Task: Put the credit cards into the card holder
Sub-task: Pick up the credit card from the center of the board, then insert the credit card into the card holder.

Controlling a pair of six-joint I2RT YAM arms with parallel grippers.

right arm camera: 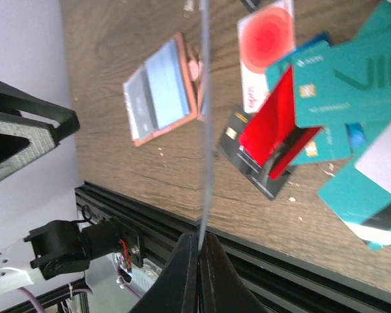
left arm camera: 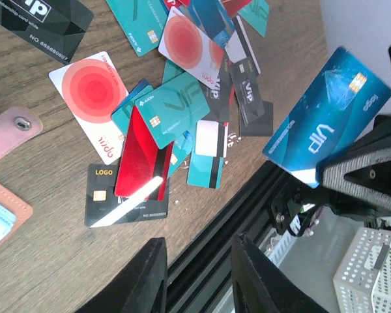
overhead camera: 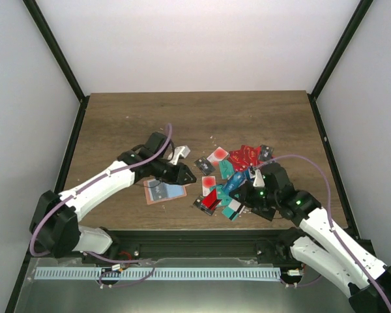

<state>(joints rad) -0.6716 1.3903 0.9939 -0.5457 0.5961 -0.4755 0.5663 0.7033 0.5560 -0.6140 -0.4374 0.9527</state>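
Note:
The card holder lies open on the wood, salmon-brown with bluish pockets, and shows again in the right wrist view and at the left edge of the left wrist view. Several credit cards in red, teal, blue and black lie scattered to its right. My right gripper is shut on a blue VIP card, held off the table and seen edge-on. My left gripper hovers open by the holder's right edge with nothing between its fingers.
A black aluminium rail runs along the table's near edge. A white perforated strip lies below it. Black frame posts and white walls enclose the table on three sides.

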